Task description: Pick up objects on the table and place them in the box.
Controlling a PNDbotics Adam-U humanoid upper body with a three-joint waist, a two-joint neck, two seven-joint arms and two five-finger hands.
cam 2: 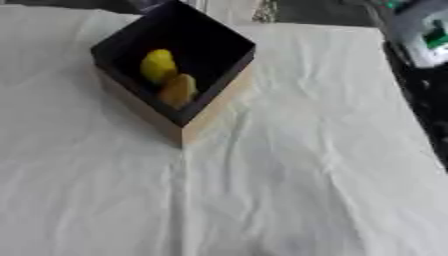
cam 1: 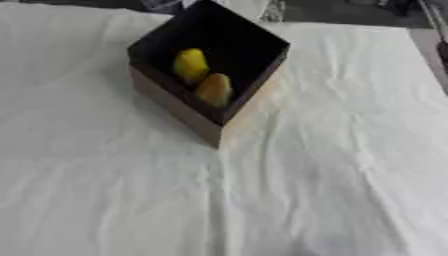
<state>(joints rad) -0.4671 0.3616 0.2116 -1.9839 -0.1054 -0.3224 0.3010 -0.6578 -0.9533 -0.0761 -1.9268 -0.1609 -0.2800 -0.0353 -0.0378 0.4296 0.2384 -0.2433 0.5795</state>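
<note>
Two small yellow pieces (cam 1: 201, 77) are sitting touching inside the dark box (cam 1: 254, 75). Probably light, smooth, slippery; best pinched around the middle. No hands are being shown, so finger state can't be told.

box (cam 1: 248, 95) sitting toward far side of white-cloth table, turned corner-on, one corner pointing near. open top, dark inside, tan cardboard outer walls. two objs inside, against near-left wall: yellow rounded one (cam 1: 190, 65) further back, orange-yellow rounded one (cam 1: 213, 89) just in front, nearer the corner. the two look touching or close to it. both upright-ish, can't tell what exactly they are.
</note>
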